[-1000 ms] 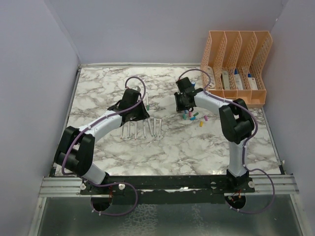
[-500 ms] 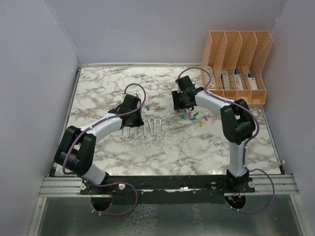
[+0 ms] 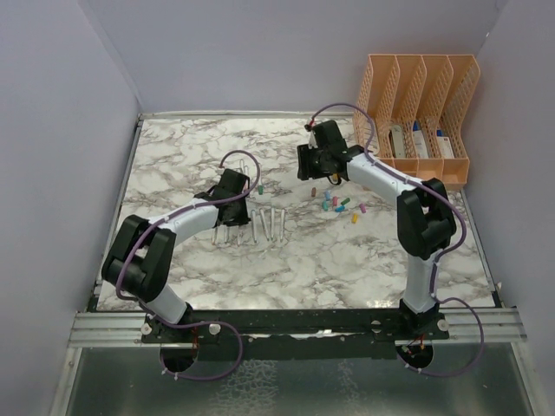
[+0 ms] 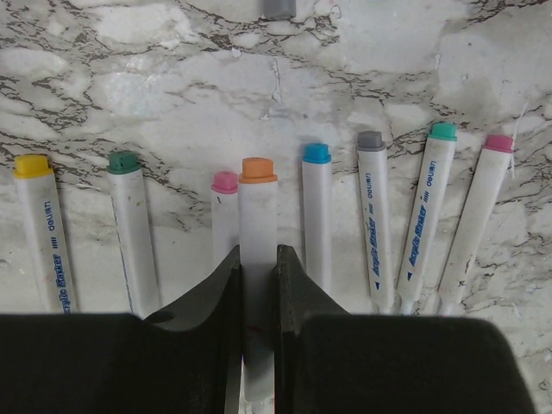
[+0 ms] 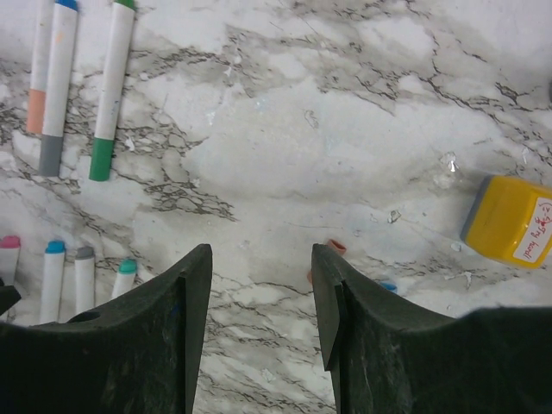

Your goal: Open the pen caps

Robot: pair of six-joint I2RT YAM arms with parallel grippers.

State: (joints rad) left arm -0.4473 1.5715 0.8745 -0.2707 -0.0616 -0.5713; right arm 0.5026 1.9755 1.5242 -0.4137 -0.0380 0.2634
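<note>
The left gripper clamps the thin white orange-tipped plastic pen, its long axis running straight ahead, while the right gripper, spread and empty, hovers well apart.

Marble table, white with grey lines. Row of pens side by side near middle, coloured ends. Little heap of loose pen caps right of row. One brown cap alone, near heap. Orange rack in far right corner.
</note>
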